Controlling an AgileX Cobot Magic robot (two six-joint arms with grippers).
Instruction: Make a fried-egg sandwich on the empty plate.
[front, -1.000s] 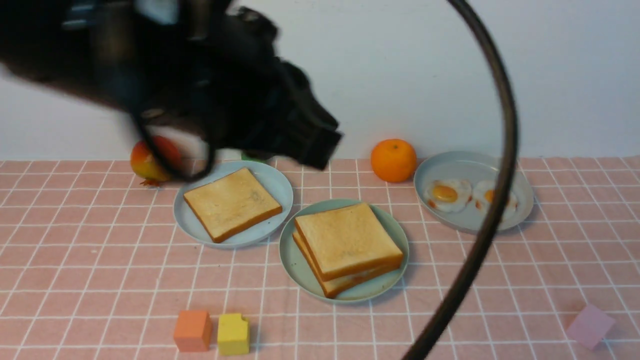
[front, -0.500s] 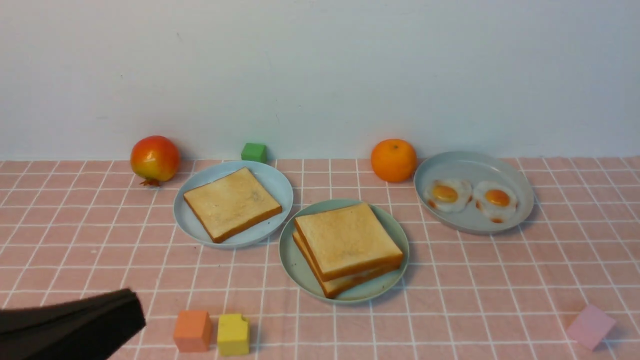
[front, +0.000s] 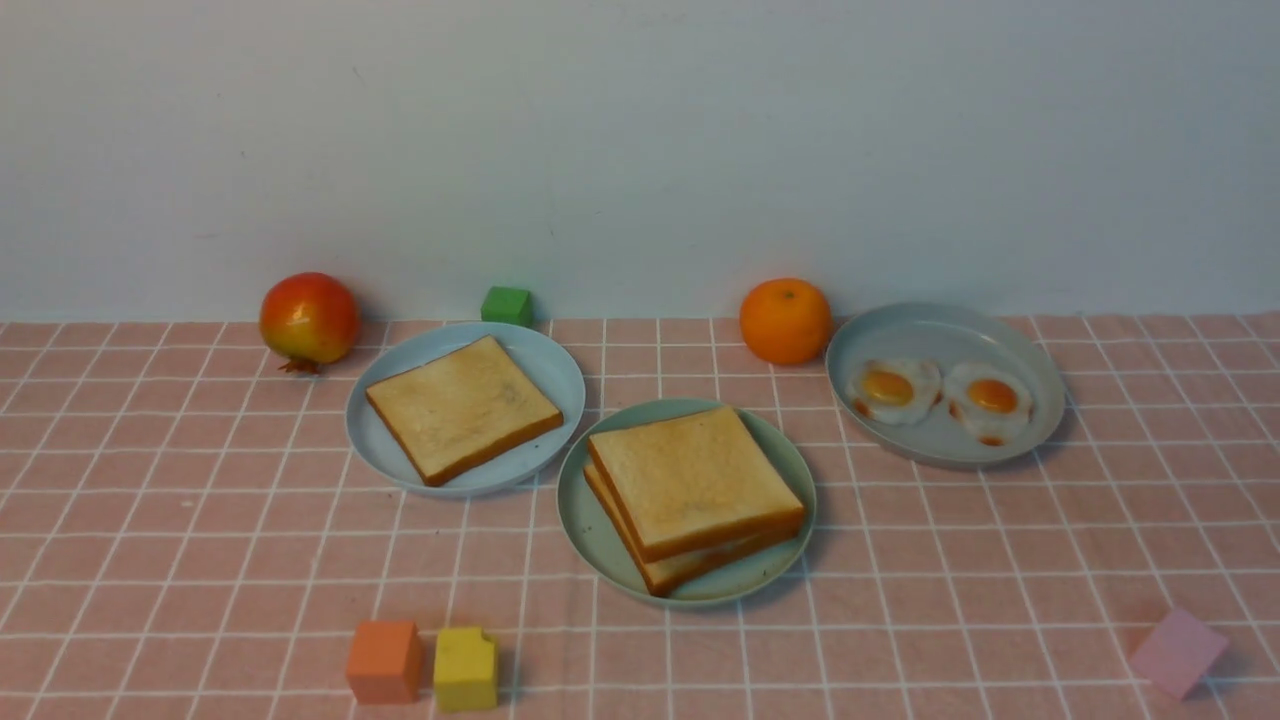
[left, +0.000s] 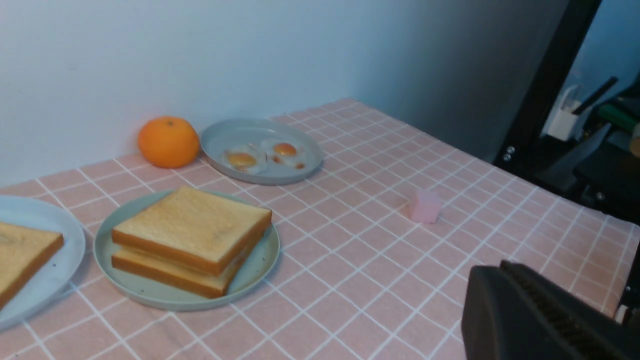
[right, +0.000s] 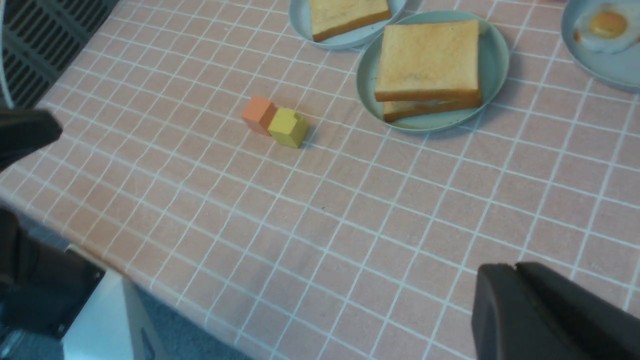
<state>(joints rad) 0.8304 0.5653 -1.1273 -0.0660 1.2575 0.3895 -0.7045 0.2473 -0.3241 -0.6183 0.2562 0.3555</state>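
Pink checked tablecloth: covers the whole table, white grid lines, everything sits on it.
Mint-green plate: my landmark, about middle of the cloth, and not empty anymore.
Fried-egg sandwich: sitting right on the mint-green plate, two toast slices stacked a bit askew, with a thin pale line showing between them at the front edge. Can't really make out a yolk in there.
Pale blue plate: just left of and slightly behind the mint-green plate, rims nearly touching.
Single toast slice: flat on that pale blue plate, nothing on top.
Grey-blue plate: behind and to the right of the mint-green plate, close to the wall.
Fried eggs: two of them side by side on the grey-blue plate, orange yolks up.
Orange: behind the mint-green plate, tucked just beside the grey-blue plate's left rim.
Pomegranate-looking red fruit: far back left of the mint-green plate, past the pale blue one.
Left gripper: only shows in the wrist cameras, well off to the near side of the mint-green plate, dark pads pressed together, holding nothing.
Right gripper: same deal, pulled back over the near cloth, jaws look pretty much closed and empty.
Pink block: near-right of the mint-green plate, on its own.
Orange block: near-left of the mint-green plate.
Yellow block: touching the orange block's right side.
Green block: back by the wall, behind the pale blue plate.
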